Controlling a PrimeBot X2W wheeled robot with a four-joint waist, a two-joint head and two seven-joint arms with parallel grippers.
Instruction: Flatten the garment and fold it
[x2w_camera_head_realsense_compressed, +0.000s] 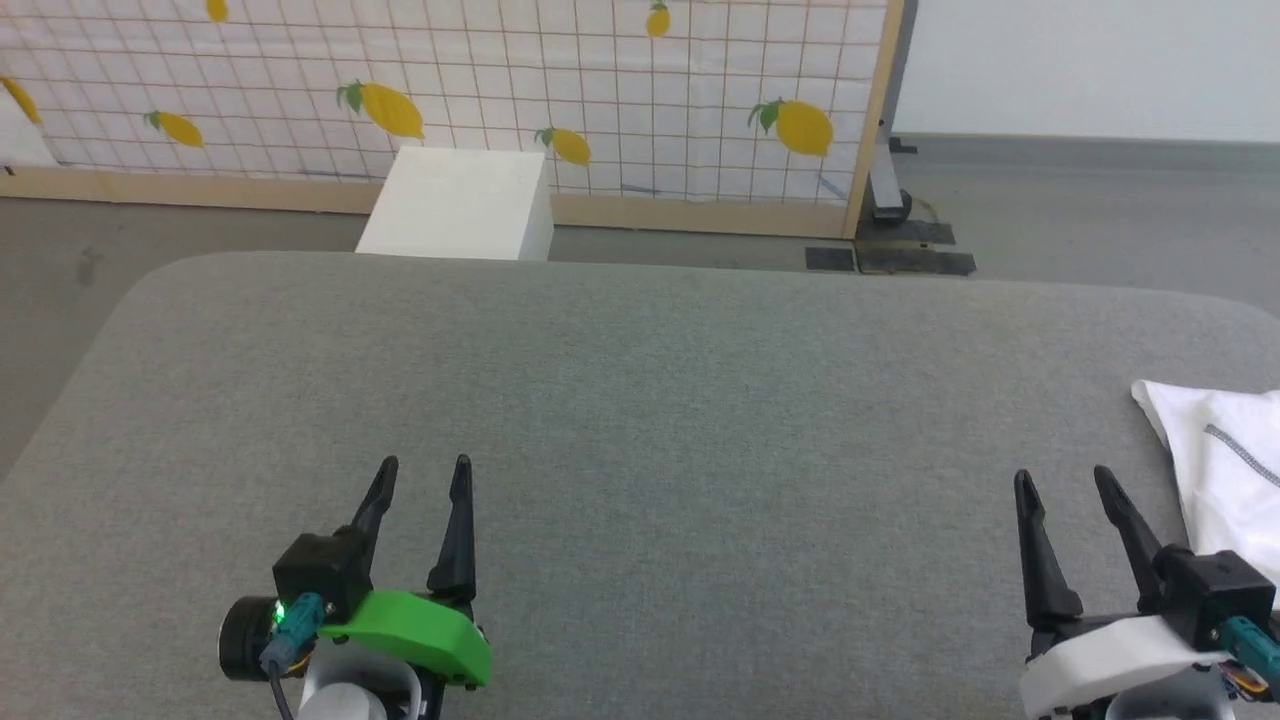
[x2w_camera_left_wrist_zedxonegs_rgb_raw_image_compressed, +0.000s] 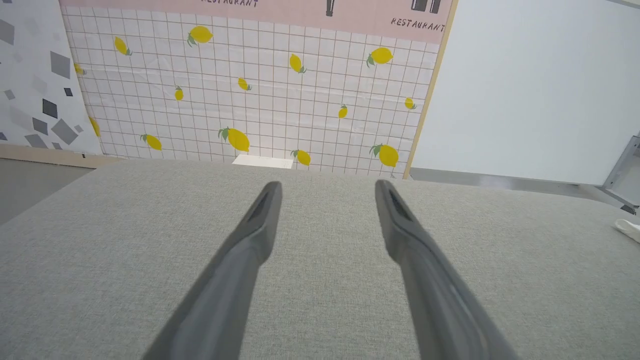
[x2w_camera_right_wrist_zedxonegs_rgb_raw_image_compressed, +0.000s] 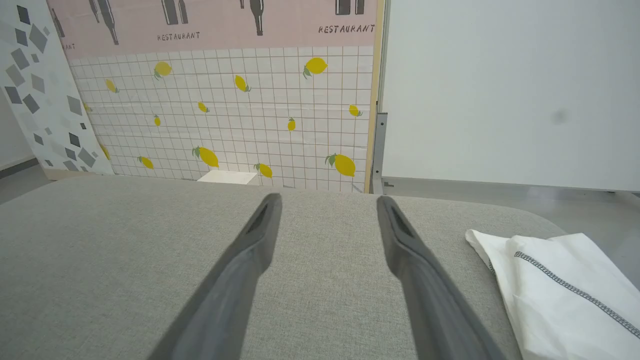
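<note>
The garment (x2w_camera_head_realsense_compressed: 1225, 470) is white thin fabric with a line of grey zigzag stitching, lying folded over at the right edge of the grey padded table (x2w_camera_head_realsense_compressed: 640, 420). In the right wrist view the garment (x2w_camera_right_wrist_zedxonegs_rgb_raw_image_compressed: 560, 295) sits at the lower right, just right of the fingers. My right gripper (x2w_camera_head_realsense_compressed: 1063, 480) stands open near the table's front right, a short way left of the cloth, holding nothing. Low at the front left, my left gripper (x2w_camera_head_realsense_compressed: 424, 468) is also open and empty, far from the cloth. A small white edge of the garment (x2w_camera_left_wrist_zedxonegs_rgb_raw_image_compressed: 629, 229) shows at the far right of the left wrist view.
A white box (x2w_camera_head_realsense_compressed: 460, 205) stands on the floor behind the table's far edge. Behind it runs a tiled panel with lemons (x2w_camera_head_realsense_compressed: 480, 90) in a wooden frame. Grey floor lies to the left and beyond the table, with a metal stand base (x2w_camera_head_realsense_compressed: 888, 205) at the back right.
</note>
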